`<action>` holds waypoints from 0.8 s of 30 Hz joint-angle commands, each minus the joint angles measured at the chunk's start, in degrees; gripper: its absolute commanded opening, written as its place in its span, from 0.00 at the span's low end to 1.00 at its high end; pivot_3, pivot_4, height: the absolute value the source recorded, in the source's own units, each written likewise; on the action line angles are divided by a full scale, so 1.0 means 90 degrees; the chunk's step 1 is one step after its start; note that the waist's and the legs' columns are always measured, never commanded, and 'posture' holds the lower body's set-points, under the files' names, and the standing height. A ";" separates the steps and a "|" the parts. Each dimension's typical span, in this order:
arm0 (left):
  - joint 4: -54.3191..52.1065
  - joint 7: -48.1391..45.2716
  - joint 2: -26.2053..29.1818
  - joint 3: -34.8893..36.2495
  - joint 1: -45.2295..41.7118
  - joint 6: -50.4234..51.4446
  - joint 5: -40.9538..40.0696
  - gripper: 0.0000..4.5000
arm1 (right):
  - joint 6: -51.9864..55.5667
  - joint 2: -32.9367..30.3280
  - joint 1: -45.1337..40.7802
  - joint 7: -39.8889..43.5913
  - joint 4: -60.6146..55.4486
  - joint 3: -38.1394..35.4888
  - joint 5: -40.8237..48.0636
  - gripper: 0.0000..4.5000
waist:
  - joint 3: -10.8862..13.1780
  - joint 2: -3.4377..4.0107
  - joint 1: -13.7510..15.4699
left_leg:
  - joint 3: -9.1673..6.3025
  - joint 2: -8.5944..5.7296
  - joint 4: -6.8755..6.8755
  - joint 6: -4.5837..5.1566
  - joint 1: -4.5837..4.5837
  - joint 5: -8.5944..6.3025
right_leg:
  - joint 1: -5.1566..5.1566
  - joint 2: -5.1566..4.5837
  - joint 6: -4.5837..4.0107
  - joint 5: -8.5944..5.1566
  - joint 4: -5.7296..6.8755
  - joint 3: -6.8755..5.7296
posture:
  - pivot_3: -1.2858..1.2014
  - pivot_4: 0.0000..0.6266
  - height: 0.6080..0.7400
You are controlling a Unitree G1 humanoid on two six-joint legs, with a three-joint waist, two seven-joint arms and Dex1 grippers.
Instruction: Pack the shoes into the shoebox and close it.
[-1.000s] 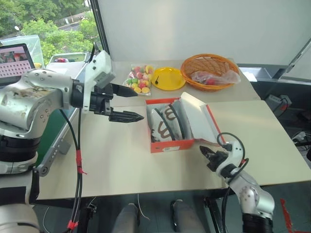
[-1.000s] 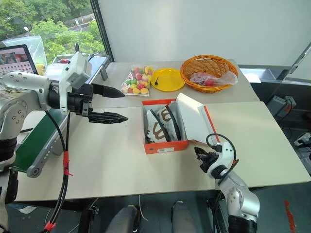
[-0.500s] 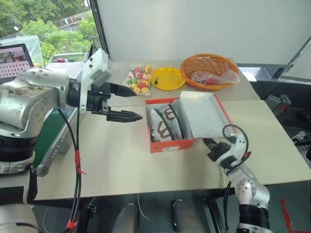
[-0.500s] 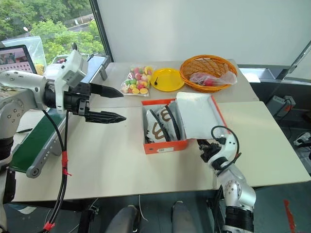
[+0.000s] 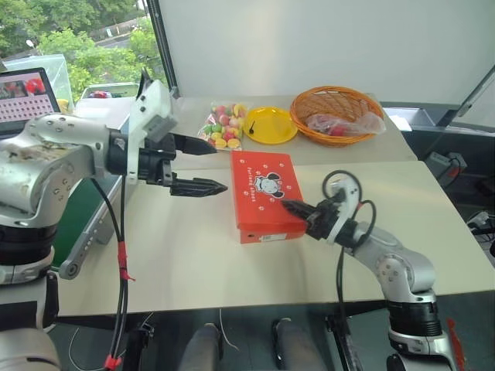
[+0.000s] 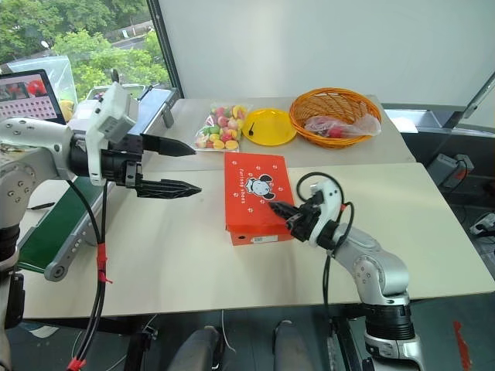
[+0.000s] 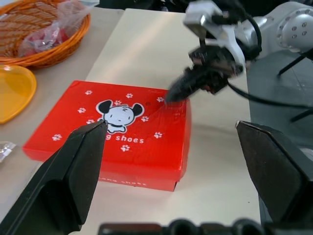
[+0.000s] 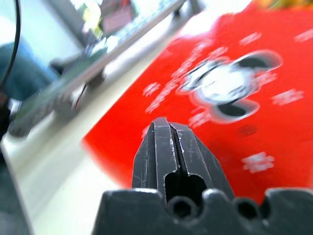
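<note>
The right gripper [image 6: 280, 209], fingers pressed together, lay on the near right corner of the shoebox [image 6: 253, 193], probably to push the lid flat. The box sat shut at the table's [image 6: 193, 255] middle, presumably with the shoes inside. Farther left, the left gripper [image 6: 182, 167] hung spread, holding nothing, clear of the box.

The shoebox [image 5: 263, 195] lies lid-down near the middle of the table [image 5: 178, 263], with the bag of sweets [image 5: 222, 126], the plate [image 5: 268, 124] and the basket [image 5: 334, 113] in a row behind it, left to right. The left gripper [image 5: 199, 165] hangs above the table left of the box, jaws spread and pointing at it. The right gripper [image 5: 290, 207], jaws together, has its tip on the lid at the box's near right corner.
</note>
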 commanded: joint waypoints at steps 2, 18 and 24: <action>-0.0257 0.0144 0.0130 0.0285 0.0044 0.0079 -0.0088 1.00 | -0.0416 -0.0005 -0.0842 0.0248 0.0685 0.0661 -0.0753 0.00 | 0.0000 0.0000 -0.0051 | 0.0000 0.0002 0.0000 0.0000 0.0003 0.0000 | 0.0001 0.0002 0.0003 -0.0002 0.0001 -0.0001 | 0.52 0.24 1.00; -0.0774 0.0812 0.0072 0.0620 0.0485 0.0363 -0.0341 1.00 | -0.3176 0.1170 -0.4073 0.1247 0.7558 0.1440 -0.3049 0.00 | -0.0016 -0.0029 -0.0234 | -0.0001 0.0004 -0.0008 -0.0001 0.0046 0.0000 | 0.0031 0.0004 -0.0035 0.0022 0.0003 0.0004 | 0.52 0.24 1.00; -0.0841 0.0919 0.0104 0.0653 0.0636 0.0337 -0.0424 1.00 | -0.3163 0.0980 -0.4156 0.1646 0.7290 0.1197 -0.3017 0.00 | -0.0016 -0.0028 -0.0257 | -0.0004 0.0008 -0.0023 -0.0002 0.0187 -0.0002 | 0.0177 0.0009 0.0021 -0.0017 -0.0017 0.0001 | 0.52 0.24 1.00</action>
